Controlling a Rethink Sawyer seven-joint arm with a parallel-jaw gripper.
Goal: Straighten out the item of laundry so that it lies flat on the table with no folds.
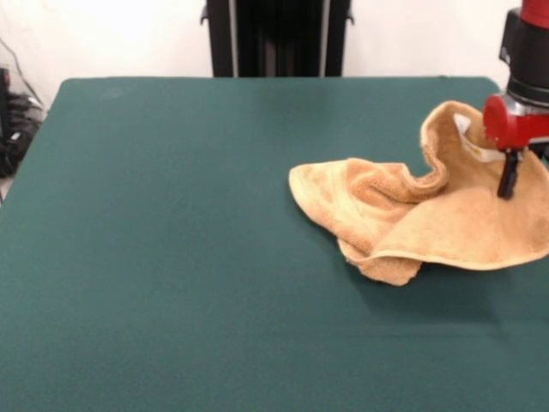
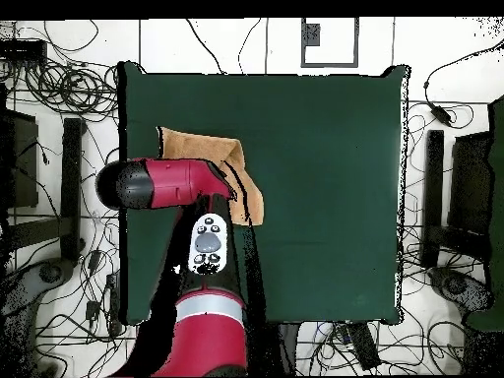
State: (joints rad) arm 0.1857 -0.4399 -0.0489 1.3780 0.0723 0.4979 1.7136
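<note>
The tan-orange towel (image 1: 429, 215) lies crumpled at the right side of the green table (image 1: 171, 240) in the front view. Its left part is bunched in thick folds, and its far edge stands up in a curled hump. My gripper (image 1: 511, 180) comes down at the right edge of the front view, right over the towel's far right part, low against the cloth. I cannot tell whether it holds the cloth. In the overhead view the towel (image 2: 197, 146) sits near the table's (image 2: 325, 197) left edge, partly hidden under my red arm (image 2: 167, 183).
The black pedestal (image 1: 276, 36) stands behind the table's far edge. The towel reaches close to the table's right edge in the front view. Cables and stands (image 2: 59, 197) lie on the floor round the table.
</note>
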